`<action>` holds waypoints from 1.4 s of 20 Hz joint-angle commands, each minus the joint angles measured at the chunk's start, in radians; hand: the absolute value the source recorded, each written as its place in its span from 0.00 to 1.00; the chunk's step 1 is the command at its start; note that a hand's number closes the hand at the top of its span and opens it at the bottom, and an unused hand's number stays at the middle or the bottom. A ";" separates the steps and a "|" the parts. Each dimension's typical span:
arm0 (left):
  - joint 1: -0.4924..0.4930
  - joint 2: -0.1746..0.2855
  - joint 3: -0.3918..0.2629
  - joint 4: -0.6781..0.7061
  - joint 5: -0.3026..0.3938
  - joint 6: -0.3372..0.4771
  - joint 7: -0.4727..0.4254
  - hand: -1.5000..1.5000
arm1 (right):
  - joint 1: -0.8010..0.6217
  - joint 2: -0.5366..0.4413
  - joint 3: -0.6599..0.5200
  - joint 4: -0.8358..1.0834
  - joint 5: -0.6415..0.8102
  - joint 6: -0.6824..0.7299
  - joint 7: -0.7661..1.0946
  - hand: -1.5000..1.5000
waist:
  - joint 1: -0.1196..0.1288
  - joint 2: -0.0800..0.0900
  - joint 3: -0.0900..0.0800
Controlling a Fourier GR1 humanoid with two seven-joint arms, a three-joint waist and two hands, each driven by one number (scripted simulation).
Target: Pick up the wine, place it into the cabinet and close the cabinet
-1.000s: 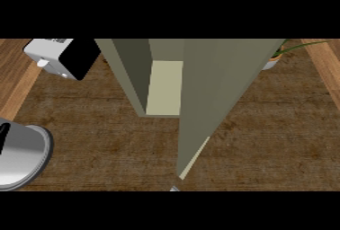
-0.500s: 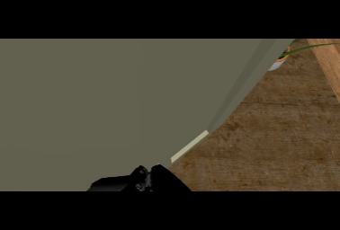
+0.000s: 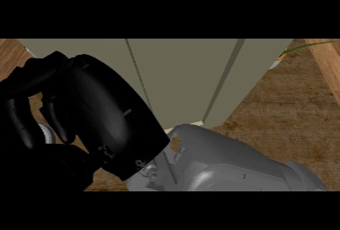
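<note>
The wine does not show in the head view. The olive cabinet (image 3: 179, 76) fills the upper middle, its door fronts facing me with only thin seams between them. My right hand (image 3: 100, 117) looms very close at the left, just before the cabinet's left door. Its fingers (image 3: 23, 117) hang loosely bent with nothing in them. Its grey forearm (image 3: 225, 166) comes in from the lower edge and hides the cabinet's lower corner. My left hand is out of the picture.
The wooden counter (image 3: 285, 117) shows at the right, with a green plant's leaves (image 3: 299, 47) by the cabinet's upper right corner. A pale grey object (image 3: 45, 132) peeks out behind the fingers at the left.
The cabinet door, standing edge-on a second ago, swung across the view and now stands only a little ajar. My right hand rose from the lower edge to fill the left side.
</note>
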 commanded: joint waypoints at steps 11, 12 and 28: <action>-0.022 -0.048 0.028 0.001 -0.044 -0.008 0.060 0.00 | -0.134 -0.011 -0.254 0.535 -0.049 0.224 -0.297 1.00 | -0.014 0.001 0.002; 0.012 -0.074 0.008 0.008 -0.073 -0.019 0.030 0.00 | -0.088 -0.028 -0.249 0.494 -0.042 0.231 -0.325 1.00 | -0.018 -0.001 0.002; -0.055 -0.074 0.034 0.009 -0.056 -0.007 0.089 0.00 | -0.112 -0.093 -0.293 0.700 0.021 0.284 -0.468 1.00 | 0.000 0.008 0.000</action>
